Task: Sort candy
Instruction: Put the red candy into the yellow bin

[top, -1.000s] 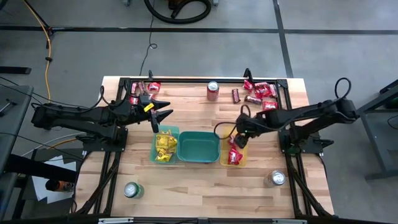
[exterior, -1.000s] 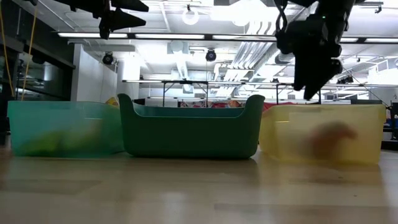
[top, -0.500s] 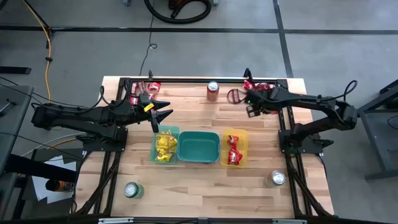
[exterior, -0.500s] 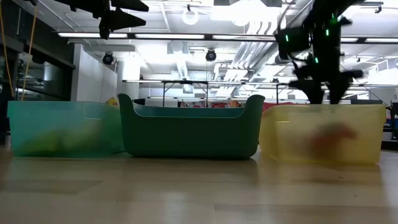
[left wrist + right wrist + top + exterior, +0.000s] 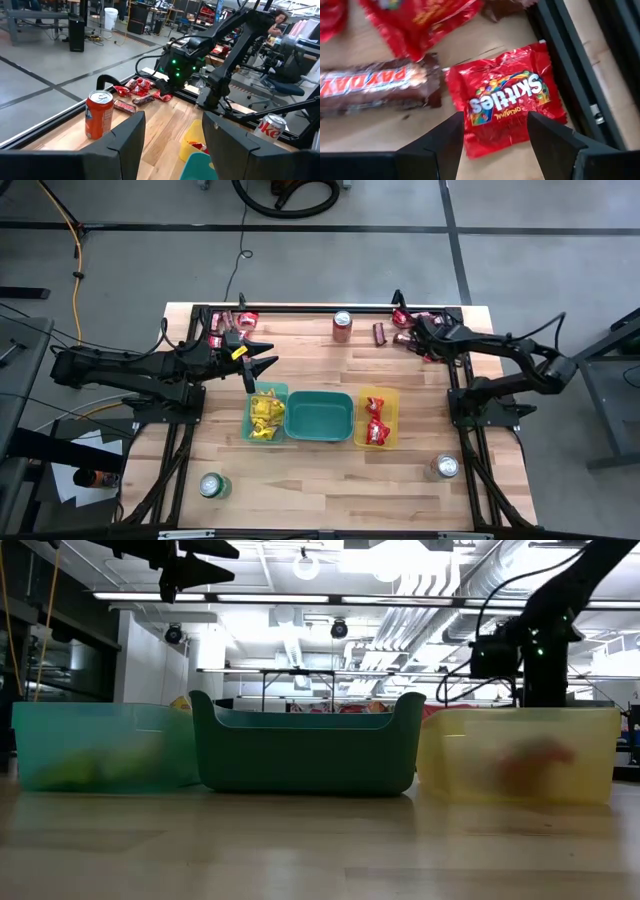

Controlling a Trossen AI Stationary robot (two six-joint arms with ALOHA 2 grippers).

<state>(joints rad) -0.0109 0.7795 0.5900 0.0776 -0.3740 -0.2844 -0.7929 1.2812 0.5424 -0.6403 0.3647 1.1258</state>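
Observation:
My right gripper (image 5: 495,150) is open and low over the candy pile (image 5: 420,328) at the table's far right. Its fingers stand on either side of a red Skittles packet (image 5: 507,100) that lies flat on the wood, beside a brown PayDay bar (image 5: 375,85). My left gripper (image 5: 262,362) is open and empty, hovering above the far end of the light green bin (image 5: 266,415), which holds yellow packets. Red packets lie in the yellow bin (image 5: 376,420). More candy (image 5: 228,325) lies at the far left, and one brown bar (image 5: 380,332) lies apart.
A teal bin (image 5: 319,416) sits between the other two bins. A red can (image 5: 342,325) stands at the far edge, a green can (image 5: 213,485) near left, a silver can (image 5: 444,467) near right. A black frame rail (image 5: 570,75) runs close beside the Skittles packet.
My right gripper has swung from above the yellow bin toward the table's far right corner and has come down over the red candy pile. My left arm has kept still.

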